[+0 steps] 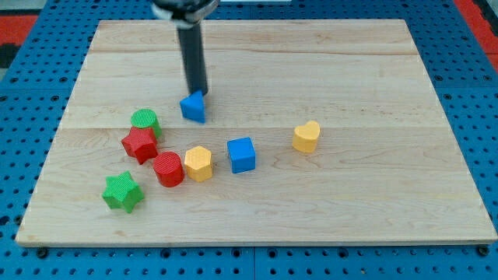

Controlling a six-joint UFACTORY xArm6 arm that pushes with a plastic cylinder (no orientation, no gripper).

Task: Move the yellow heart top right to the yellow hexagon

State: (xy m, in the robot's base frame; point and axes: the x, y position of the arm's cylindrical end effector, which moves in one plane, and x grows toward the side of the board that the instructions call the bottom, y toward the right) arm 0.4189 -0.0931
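Observation:
The yellow heart (306, 136) lies right of the board's middle. The yellow hexagon (198, 163) lies left of it, between a red cylinder (168, 169) and a blue cube (241, 154). My tip (200, 92) is at the top edge of a blue triangle block (194, 107), well to the upper left of the heart and above the hexagon.
A green cylinder (145, 121), a red star (140, 144) and a green star (123, 191) cluster at the view's left. The wooden board (373, 70) lies on a blue perforated base (482, 93).

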